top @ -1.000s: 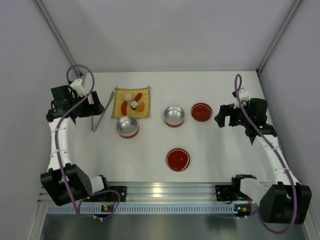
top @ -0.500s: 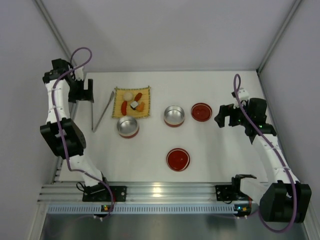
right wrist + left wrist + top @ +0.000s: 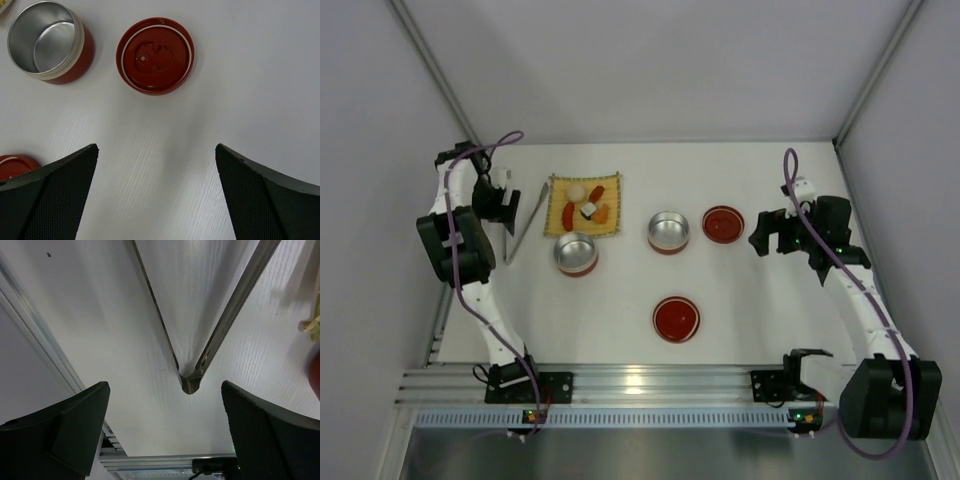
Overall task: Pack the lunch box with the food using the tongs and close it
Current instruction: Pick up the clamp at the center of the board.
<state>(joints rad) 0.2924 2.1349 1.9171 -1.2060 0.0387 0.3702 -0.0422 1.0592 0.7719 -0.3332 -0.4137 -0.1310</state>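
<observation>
The food lies on a yellow woven mat [image 3: 584, 205]: a whitish ball [image 3: 577, 191], a red piece [image 3: 568, 215], a black-and-white roll [image 3: 588, 210] and an orange piece [image 3: 602, 213]. The silvery tongs [image 3: 525, 225] lie on the table just left of the mat. My left gripper [image 3: 501, 206] hovers open beside them. In the left wrist view the tongs' joined end [image 3: 190, 382] sits between the wide-apart fingers of that gripper [image 3: 164, 386], untouched. Two steel lunch box bowls with red sides [image 3: 576, 253] [image 3: 669, 232] stand open. My right gripper [image 3: 765, 232] [image 3: 156, 147] is open and holds nothing, just right of a red lid [image 3: 723, 224] [image 3: 155, 55].
A second red lid [image 3: 677, 319] lies nearer the front, its edge showing in the right wrist view [image 3: 15, 165]. The left wall rail [image 3: 45, 350] runs close beside the tongs. The mat's corner [image 3: 310, 325] shows at the right of the left wrist view.
The left arm has swung up against the left wall and brought its open gripper over toward the tongs. The right arm has hardly moved.
</observation>
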